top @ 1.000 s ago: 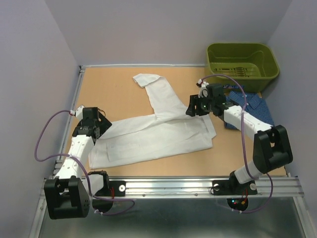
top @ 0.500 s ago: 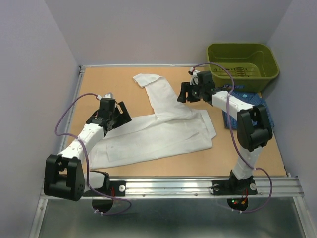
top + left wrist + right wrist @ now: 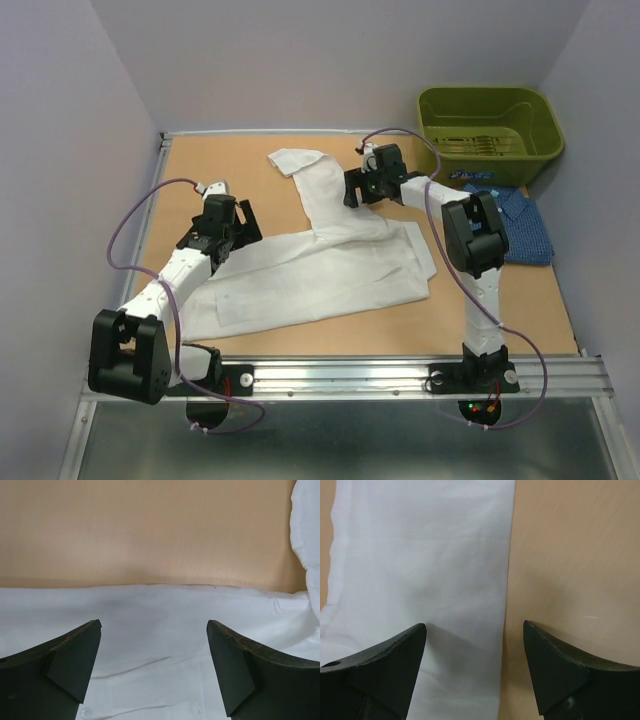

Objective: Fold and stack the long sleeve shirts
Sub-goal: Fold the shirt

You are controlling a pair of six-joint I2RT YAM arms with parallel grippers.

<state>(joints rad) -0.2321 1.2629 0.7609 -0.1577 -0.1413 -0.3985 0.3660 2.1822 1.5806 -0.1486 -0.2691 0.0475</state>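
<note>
Plain white shirt (image 3: 320,270) on a light tan tabletop (image 3: 240,165). Dark blue shirt (image 3: 525,235) with a fine pale pattern. Olive-green plastic bin (image 3: 490,125). Purple cables (image 3: 120,235) along white arms (image 3: 170,280) with black joints. Pale lilac walls (image 3: 320,60).

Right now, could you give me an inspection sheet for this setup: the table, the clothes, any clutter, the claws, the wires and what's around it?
Surface: tan wooden tabletop, bare where no cloth lies.
Job's things: white shirt spread flat mid-table, one sleeve reaching toward the far edge; dark blue shirt at the right edge.
Clutter: olive-green bin in the far right corner; contents unclear.
Grippers: left gripper open over the white shirt's edge; right gripper open over the sleeve's edge; neither holds anything.
Cables: purple cables loop off both arms, clear of the cloth.
Surroundings: pale walls on three sides; metal rail along the near edge.
</note>
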